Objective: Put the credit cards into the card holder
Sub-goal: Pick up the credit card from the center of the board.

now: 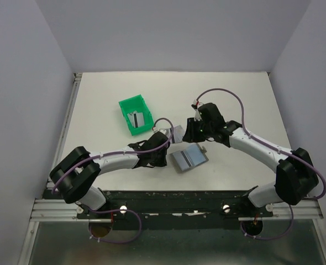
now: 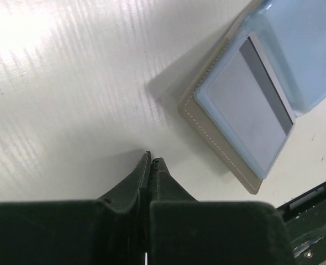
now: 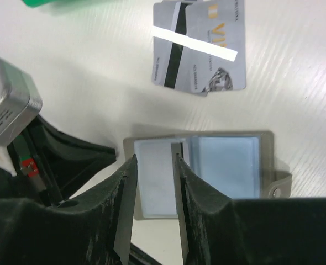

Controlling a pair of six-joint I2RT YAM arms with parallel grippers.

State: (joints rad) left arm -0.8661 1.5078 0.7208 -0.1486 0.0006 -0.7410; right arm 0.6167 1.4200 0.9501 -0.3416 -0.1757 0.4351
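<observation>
lying open near the middle of the surface's (image 2: 69, 83) near edge, the card holder (image 3: 224, 165) has one credit card (image 3: 152, 146) in a pocket; two loose cards (image 3: 207, 49) sit just beyond it. right pincer (image 3: 153, 165) hovers above, narrowly parted, empty. left pincer (image 2: 151, 160), closed, rests beside the holder.

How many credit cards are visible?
4. A striped card and a VIP card overlap on the table; a third card inside the card holder; a fourth card in the green bin. Others may be hidden.
</observation>
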